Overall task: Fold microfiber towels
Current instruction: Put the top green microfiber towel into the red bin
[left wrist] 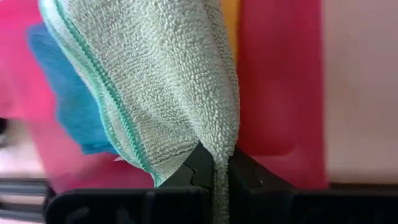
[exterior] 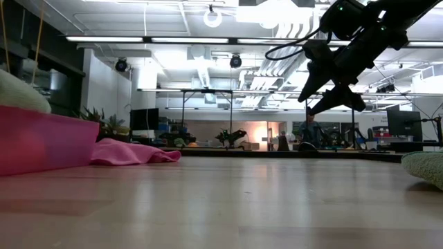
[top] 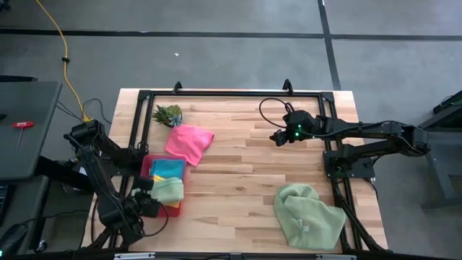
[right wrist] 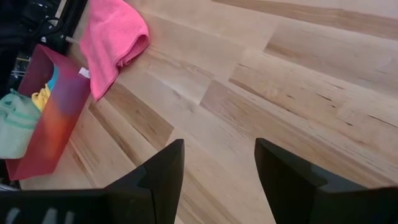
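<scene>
Two pincers, two states: the left pincer [left wrist: 214, 177] is clamped on a pale green towel [top: 170, 189] above the pink tray [top: 148, 165], putting it in. Next, lower it into the tray and let go. The right pincer [right wrist: 217, 168] hangs apart above mid-worktop.

Tray [top: 146, 165] w/ towels [top: 167, 189] at table's [top: 238, 159] left edge; plant [top: 168, 114] far-left corner; another towel [top: 309, 215] near-right corner.
</scene>
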`<state>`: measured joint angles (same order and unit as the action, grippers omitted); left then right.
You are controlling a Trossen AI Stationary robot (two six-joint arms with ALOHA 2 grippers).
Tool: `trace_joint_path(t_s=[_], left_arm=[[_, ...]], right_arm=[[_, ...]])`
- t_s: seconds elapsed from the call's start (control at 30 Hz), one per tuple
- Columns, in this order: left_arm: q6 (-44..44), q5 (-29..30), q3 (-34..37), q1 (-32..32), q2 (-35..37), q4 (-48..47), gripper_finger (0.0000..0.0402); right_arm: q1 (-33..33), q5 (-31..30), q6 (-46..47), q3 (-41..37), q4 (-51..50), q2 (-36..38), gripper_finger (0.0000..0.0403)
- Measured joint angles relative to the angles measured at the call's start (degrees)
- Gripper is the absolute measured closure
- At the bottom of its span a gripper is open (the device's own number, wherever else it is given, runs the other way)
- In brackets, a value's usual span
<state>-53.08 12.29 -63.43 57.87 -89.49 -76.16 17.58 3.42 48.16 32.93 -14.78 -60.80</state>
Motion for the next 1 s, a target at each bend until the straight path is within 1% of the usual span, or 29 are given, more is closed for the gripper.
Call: trace_joint_path(t_s=[0.1, 0.23, 0.3, 0.5, 0.7, 0.83, 1.0], left_arm=[[1.7, -1.3, -0.8, 0.0, 0.0, -0.4, 0.0401], [3.5, 2.0, -3.7, 0.0, 0.4, -0.1, 0.0401], [4.2, 2.5, -4.0, 0.0, 0.4, 0.3, 0.0401], [1.0, -2.0, -1.4, 0.0, 0.0, 3.5, 0.0401], [1.4, -6.6, 0.0, 0.0, -1.3, 2.2, 0.0401], [4.7, -7.1, 0.0, 0.1, -2.9, 2.3, 0.0401], [5.6, -6.7, 0.0, -0.1, -4.7, 4.4, 0.0401]], right_arm=[[0.0, 0.0, 0.0, 0.0, 0.0, 0.0, 0.0214], [0.0, -0.5, -0.2, 0.0, 0.0, 0.0, 0.0214], [0.0, -1.4, -0.5, 0.0, 0.0, 0.0, 0.0214], [0.0, -1.7, -0.6, 0.0, 0.0, 0.0, 0.0214], [0.0, -1.6, -1.6, 0.0, -0.1, 0.0, 0.0214], [0.0, -1.4, -1.9, 0.0, -0.1, 0.0, 0.0214], [0.0, -1.3, -1.9, 0.0, -0.1, 0.0, 0.0214]])
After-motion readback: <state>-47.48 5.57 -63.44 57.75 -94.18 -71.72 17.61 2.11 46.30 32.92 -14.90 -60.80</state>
